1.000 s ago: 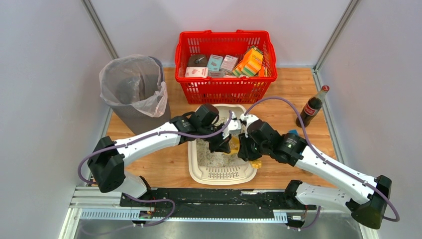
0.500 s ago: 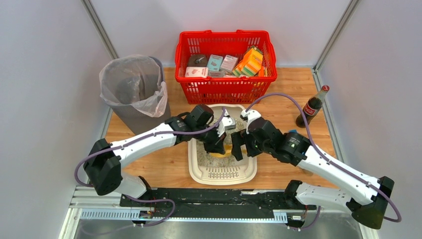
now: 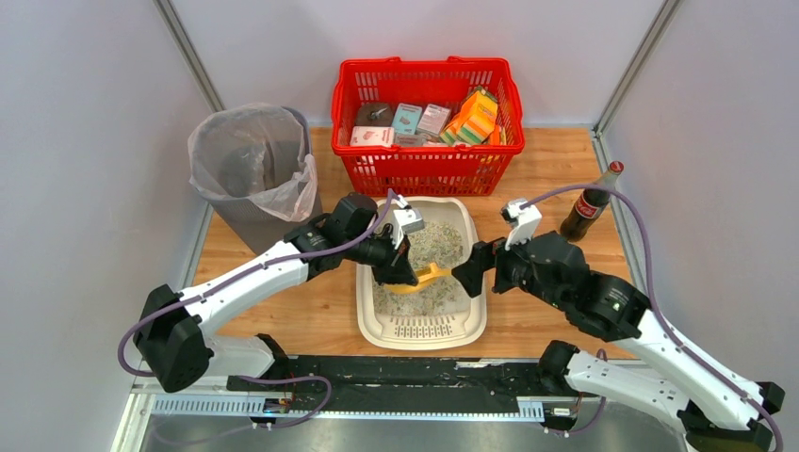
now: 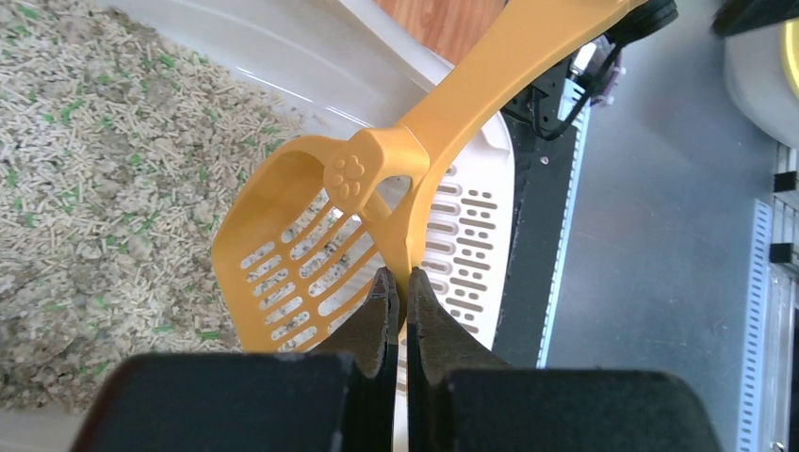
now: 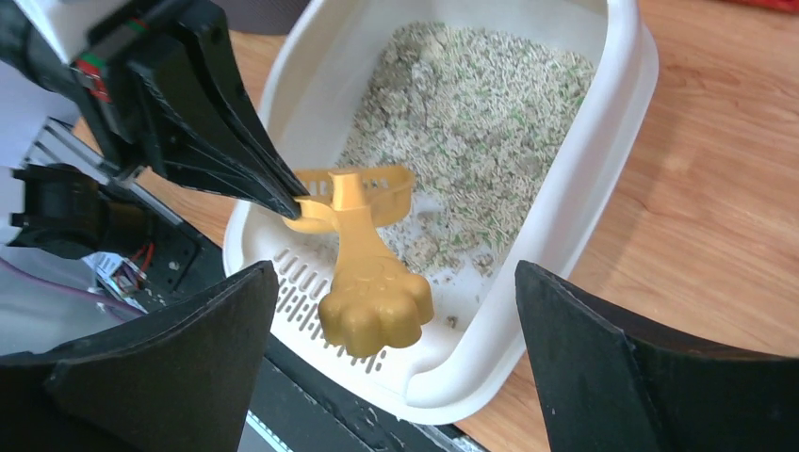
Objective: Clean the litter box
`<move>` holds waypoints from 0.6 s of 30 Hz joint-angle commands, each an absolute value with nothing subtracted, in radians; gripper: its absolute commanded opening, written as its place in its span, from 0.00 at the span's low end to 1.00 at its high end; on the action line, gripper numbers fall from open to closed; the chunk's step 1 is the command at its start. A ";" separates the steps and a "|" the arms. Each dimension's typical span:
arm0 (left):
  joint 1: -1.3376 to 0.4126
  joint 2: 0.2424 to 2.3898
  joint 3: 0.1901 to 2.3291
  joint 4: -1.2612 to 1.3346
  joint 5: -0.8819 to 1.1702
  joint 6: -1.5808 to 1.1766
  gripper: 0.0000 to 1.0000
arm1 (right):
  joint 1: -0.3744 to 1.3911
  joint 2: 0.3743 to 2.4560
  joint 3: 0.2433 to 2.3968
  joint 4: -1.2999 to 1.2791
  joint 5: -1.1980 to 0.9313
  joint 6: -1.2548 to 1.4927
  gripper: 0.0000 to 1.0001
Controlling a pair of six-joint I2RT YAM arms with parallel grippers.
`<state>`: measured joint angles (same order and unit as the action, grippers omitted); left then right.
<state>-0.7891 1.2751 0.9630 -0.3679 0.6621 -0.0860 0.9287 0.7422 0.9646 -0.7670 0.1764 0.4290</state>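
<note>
The litter box [image 3: 372,325] is a cream-white tray with grey-white granules and a slotted grate [image 4: 466,245] at its near end. A yellow slotted scoop [image 3: 429,276] with a paw-shaped handle end [image 5: 377,315] hangs over the granules. My left gripper [image 3: 403,271] is shut on the scoop's side rim [image 4: 407,259], next to its neck. In the right wrist view the left fingers [image 5: 236,160] pinch the scoop [image 5: 363,202]. My right gripper [image 3: 471,271] stands open at the tray's right rim [image 5: 627,104], its jaws wide apart and the handle end free between them.
A red mesh basket [image 3: 424,165] with boxes stands behind the tray. A grey bin with a clear bag [image 3: 252,165] is at the back left. A cola bottle [image 3: 592,202] stands at the right. A black rail [image 3: 396,377] runs along the near edge.
My right gripper opened, let go of the scoop handle and moved up. My left gripper kept hold of the scoop and carried it slightly left.
</note>
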 commanded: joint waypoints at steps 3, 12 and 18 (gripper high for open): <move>-0.785 1.250 0.996 -0.371 0.730 -0.083 0.00 | 0.927 0.707 0.946 -0.644 0.140 0.394 0.99; -0.784 1.217 1.002 -0.439 0.643 -0.035 0.00 | 0.928 0.828 1.018 -0.719 0.057 0.341 0.84; -0.785 1.200 0.996 -0.436 0.632 -0.035 0.00 | 0.927 0.831 0.993 -0.683 0.023 0.357 0.76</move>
